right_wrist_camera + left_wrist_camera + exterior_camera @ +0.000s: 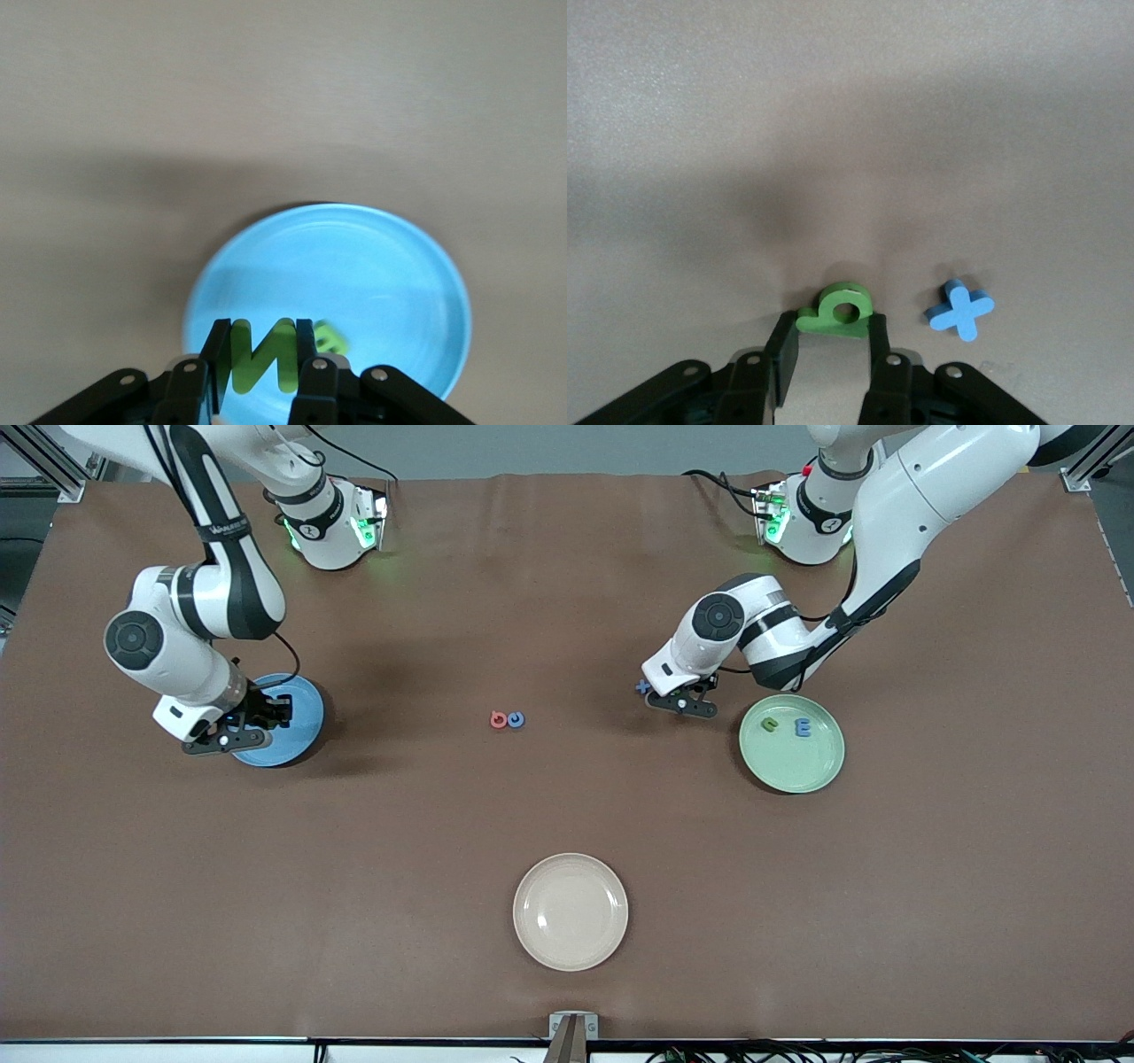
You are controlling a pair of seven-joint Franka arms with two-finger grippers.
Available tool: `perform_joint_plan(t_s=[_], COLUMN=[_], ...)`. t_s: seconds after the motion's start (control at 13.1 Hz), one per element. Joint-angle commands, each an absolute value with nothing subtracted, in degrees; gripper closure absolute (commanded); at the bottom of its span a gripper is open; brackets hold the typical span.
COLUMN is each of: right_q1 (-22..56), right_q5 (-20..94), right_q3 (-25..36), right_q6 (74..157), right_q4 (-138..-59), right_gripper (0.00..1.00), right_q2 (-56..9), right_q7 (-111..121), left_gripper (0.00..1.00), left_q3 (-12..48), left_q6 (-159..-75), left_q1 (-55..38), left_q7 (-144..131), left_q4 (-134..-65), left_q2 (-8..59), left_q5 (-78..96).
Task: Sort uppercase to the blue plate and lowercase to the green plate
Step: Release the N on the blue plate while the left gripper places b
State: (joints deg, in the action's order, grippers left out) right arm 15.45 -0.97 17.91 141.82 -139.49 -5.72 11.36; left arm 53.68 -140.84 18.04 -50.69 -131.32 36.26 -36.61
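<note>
Front camera: mounted high across the table (567, 824), facing both robot bases, covering the whole tabletop. Left wrist camera: looks down past its own fingers (877, 341), close to the cloth. Right wrist camera: same arrangement, close above the blue plate (372, 266). Shared ground: the blue plate (297, 713) appears in front and right wrist views.

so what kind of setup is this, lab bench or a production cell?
Most likely a lab bench for robot sorting trials. Two arms are bolted along one edge of a table under a brown cover, with aluminium framing at the corners. The only goods are toy letters and plastic plates, like the cream plate.
</note>
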Motion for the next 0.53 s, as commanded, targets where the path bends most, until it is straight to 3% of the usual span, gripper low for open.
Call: perform_joint_plan(t_s=[0.0, 0.23, 0.46], right_q1=[11.34, 11.51, 13.17], right_q5=[-1.58, -0.88, 2.18], right_q3=[16.79, 16.61, 16.35], right_q6=[147.82, 148.71, 151.16], right_q4=[-144.39, -145.28, -145.28], right_gripper=[1.0, 1.0, 0.98], right_q2=[-4.92, -6.5, -10.27], right_q7=[15.64, 15.56, 15.56], left_gripper=[0.82, 0.83, 0.83], left_q3=[53.35, 55.44, 65.97], left_q6=[-140.81, -138.0, -129.41], left_q1=[18.63, 21.43, 34.85], left_q7=[-50.89, -49.93, -45.64], left_q4=[-130.87, -130.78, -129.29], left_q2=[35.69, 32.44, 32.43], left_q5=[-38.32, -38.06, -37.79])
